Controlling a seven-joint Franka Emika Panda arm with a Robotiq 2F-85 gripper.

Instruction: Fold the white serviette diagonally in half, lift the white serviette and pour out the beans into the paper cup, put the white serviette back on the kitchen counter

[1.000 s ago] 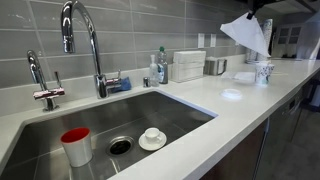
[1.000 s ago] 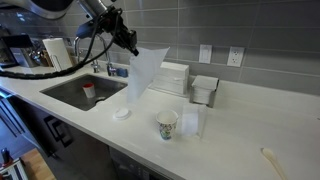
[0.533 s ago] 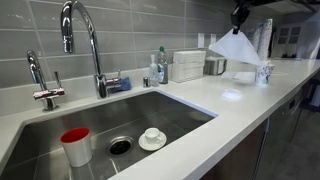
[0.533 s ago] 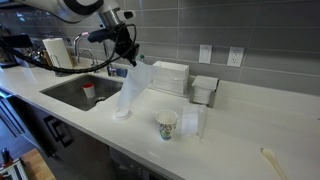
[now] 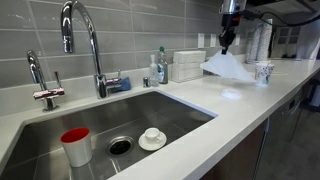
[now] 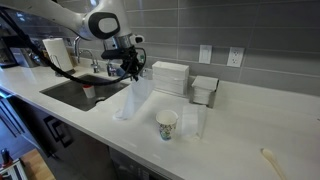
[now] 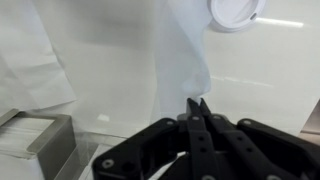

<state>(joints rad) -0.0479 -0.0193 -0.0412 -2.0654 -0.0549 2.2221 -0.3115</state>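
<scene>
My gripper (image 5: 226, 45) (image 6: 131, 70) is shut on the top corner of the white serviette (image 5: 226, 66) (image 6: 135, 95). The serviette hangs down as a folded sheet, and its lower edge is just above the kitchen counter (image 5: 250, 112) (image 6: 235, 120). In the wrist view the fingertips of my gripper (image 7: 197, 103) pinch the serviette (image 7: 185, 60) from below. The paper cup (image 5: 263, 72) (image 6: 167, 124) stands upright on the counter, apart from the serviette. No beans show in any view.
A small white disc (image 5: 231, 95) (image 6: 120, 113) (image 7: 235, 12) lies on the counter by the serviette. The steel sink (image 5: 175, 108) holds a red-topped cup (image 5: 75, 145) and a saucer with a cup (image 5: 152, 138). A white box (image 5: 187, 65) (image 6: 170, 77) and a steel holder (image 6: 205, 90) stand by the wall.
My gripper has come down with the serviette, moving away from the paper cup. The serviette's lower edge is now just above the counter. The jaws stayed shut.
</scene>
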